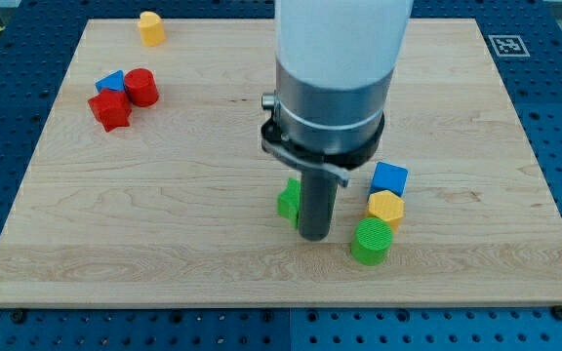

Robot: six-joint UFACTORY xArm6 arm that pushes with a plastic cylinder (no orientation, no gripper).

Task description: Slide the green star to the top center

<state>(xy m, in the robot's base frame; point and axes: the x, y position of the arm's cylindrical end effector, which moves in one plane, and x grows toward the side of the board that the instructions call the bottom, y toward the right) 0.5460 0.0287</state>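
Observation:
The green star [288, 200] lies on the wooden board [164, 224] a little below the middle, and the rod hides its right part. My tip [314, 235] rests on the board against the star's right side, slightly lower in the view. The arm's wide white and grey body [335, 78] rises above the rod and covers the board's top center.
A green cylinder [371, 241], a yellow hexagonal block [385, 208] and a blue cube [389, 178] cluster just right of my tip. A red cylinder [141, 87], a red block [111, 109] and a blue block [111, 82] sit at upper left. A yellow block [150, 26] lies near the top edge.

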